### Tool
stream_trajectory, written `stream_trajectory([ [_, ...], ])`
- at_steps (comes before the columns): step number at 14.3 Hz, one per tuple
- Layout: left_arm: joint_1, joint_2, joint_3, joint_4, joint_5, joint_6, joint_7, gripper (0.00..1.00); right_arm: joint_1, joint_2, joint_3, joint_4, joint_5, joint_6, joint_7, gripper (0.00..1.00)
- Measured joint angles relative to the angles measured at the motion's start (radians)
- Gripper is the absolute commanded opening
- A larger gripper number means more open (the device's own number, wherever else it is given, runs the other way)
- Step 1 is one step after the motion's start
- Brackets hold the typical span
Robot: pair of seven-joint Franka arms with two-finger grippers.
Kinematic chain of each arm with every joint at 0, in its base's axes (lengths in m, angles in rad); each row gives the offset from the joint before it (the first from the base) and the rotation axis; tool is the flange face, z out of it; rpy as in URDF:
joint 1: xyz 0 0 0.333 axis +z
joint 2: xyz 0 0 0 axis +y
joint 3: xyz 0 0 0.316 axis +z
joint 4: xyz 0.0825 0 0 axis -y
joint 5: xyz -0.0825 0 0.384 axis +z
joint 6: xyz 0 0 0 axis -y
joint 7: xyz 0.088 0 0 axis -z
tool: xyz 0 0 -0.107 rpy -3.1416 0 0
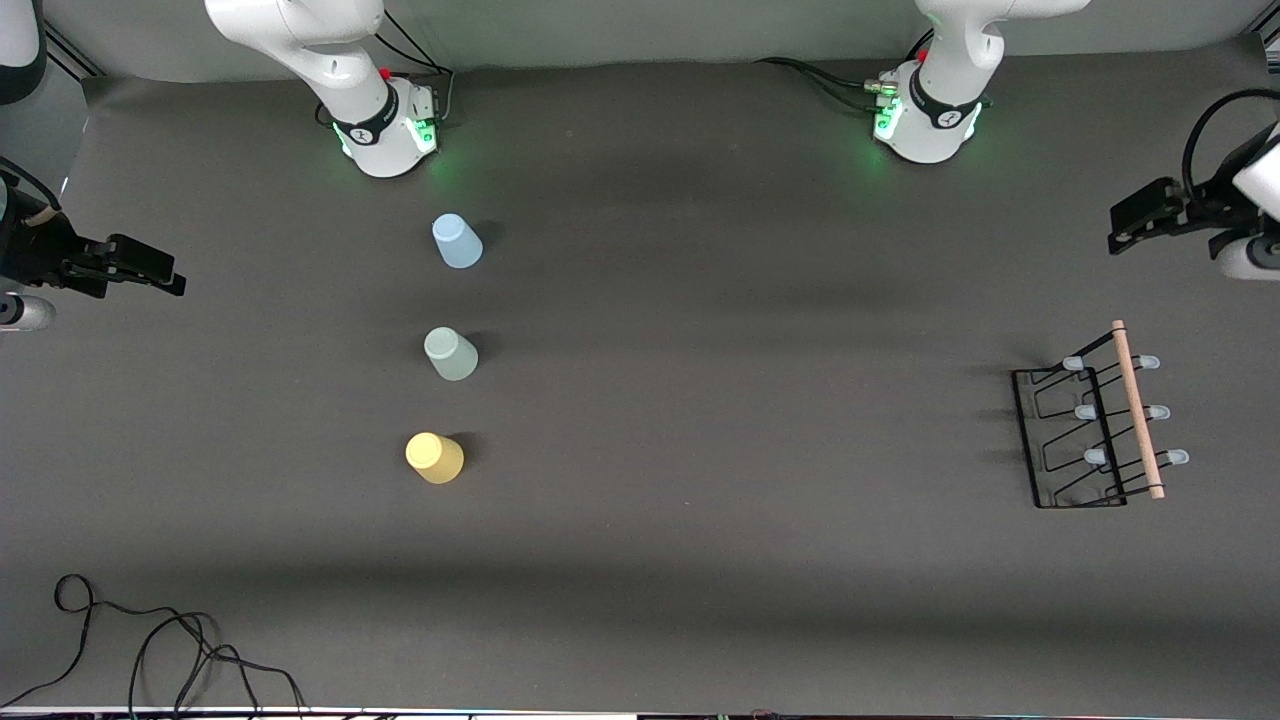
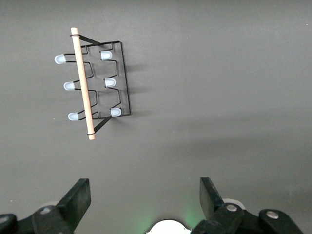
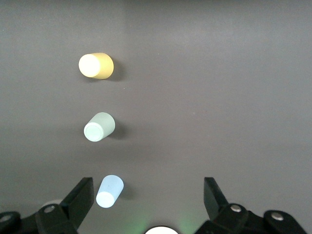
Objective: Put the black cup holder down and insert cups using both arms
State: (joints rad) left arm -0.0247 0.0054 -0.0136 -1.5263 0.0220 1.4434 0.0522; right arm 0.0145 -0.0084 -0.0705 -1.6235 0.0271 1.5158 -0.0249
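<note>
The black cup holder (image 1: 1095, 430) stands on the table toward the left arm's end, with its wooden rod handle (image 1: 1138, 410) on top and pale blue-capped pegs on both sides. It also shows in the left wrist view (image 2: 95, 83). Three cups stand in a row toward the right arm's end, closed ends up: light blue (image 1: 457, 242), pale green (image 1: 451, 354), yellow (image 1: 435, 458). The right wrist view shows the light blue (image 3: 109, 191), pale green (image 3: 99, 126) and yellow (image 3: 96, 66) cups. My left gripper (image 1: 1125, 228) (image 2: 145, 195) hangs open and empty. My right gripper (image 1: 165, 275) (image 3: 146, 195) hangs open and empty.
The table has a dark grey cover (image 1: 720, 380). The arms' green-lit bases (image 1: 395, 130) (image 1: 925, 120) stand at its edge farthest from the front camera. Loose black cables (image 1: 150, 650) lie at the near edge toward the right arm's end.
</note>
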Motion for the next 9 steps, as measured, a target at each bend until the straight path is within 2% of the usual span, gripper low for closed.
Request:
stream_trajectory([
  [3, 0.023, 0.043, 0.004, -0.032, 0.001, 0.059, -0.004, 1.00, 0.000, 0.000, 0.000, 0.000, 0.000, 0.000, 0.000, 1.00],
  [9, 0.125, 0.125, 0.010, -0.164, 0.001, 0.294, 0.033, 0.97, 0.000, 0.000, 0.000, 0.000, 0.000, 0.000, 0.000, 1.00],
])
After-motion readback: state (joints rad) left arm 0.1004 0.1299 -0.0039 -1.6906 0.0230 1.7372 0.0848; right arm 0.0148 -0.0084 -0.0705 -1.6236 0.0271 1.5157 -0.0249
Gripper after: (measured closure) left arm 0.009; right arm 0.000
